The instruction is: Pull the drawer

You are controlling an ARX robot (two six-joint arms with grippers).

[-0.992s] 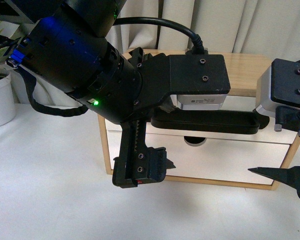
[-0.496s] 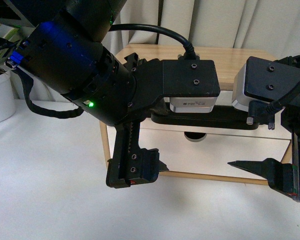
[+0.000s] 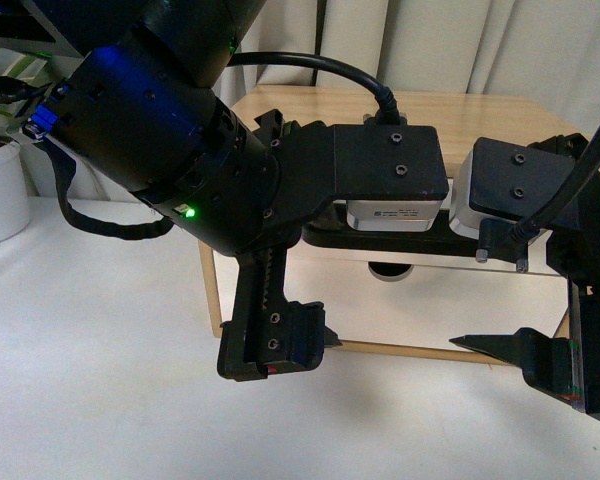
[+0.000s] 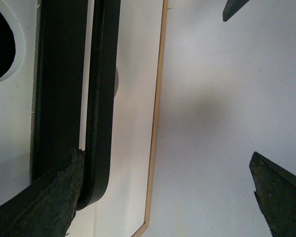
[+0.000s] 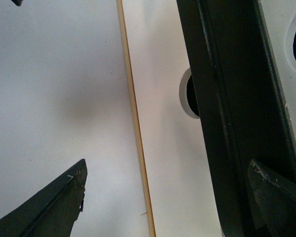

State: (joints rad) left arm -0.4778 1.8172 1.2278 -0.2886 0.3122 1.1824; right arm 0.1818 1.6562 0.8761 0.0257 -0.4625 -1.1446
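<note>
The drawer [image 4: 15, 128] is white-fronted and sits in a light wooden cabinet [image 3: 480, 115]. In the front view both wrists hide most of its front. Its long black bar handle [image 3: 430, 247] runs across between them. My left gripper [image 3: 305, 290] is open at the handle's left end. In the left wrist view one of its fingers [image 4: 49, 197] lies against the handle [image 4: 103, 98], the other over the table, the left gripper [image 4: 165, 163] spanning both. My right gripper [image 3: 500, 300] is open at the right end. In the right wrist view the right gripper [image 5: 167, 168] straddles the handle [image 5: 227, 98] beside the drawer [image 5: 276, 24].
Below the handle is a second white front [image 3: 430, 305] with a small round notch [image 3: 385, 271]. The cabinet stands on a white table [image 3: 100, 390]. A white plant pot [image 3: 0, 200] stands at the far left, and curtains hang behind.
My right arm has come in from the right edge toward the handle's right end. The left arm has barely shifted. Both grippers stay open.
</note>
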